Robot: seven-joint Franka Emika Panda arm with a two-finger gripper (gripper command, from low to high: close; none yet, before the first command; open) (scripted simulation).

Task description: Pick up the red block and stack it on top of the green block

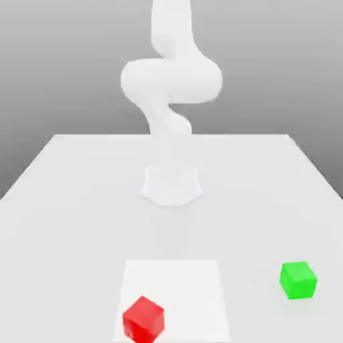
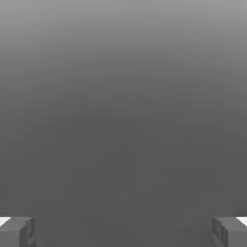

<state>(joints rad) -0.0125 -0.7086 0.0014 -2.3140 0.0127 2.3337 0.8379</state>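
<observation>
While the claw (image 2: 123, 231) hangs wide open, it should drop squarely over the red block (image 1: 143, 319) — well apart from the green block (image 1: 298, 279) — then close.

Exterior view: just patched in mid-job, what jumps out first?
Two bright cubes on the pale table: the red block near the front edge, and the green block apart from it, toward the exterior view's right. Behind them the white arm rises from its base, and the gripper is open, holding nothing.
</observation>
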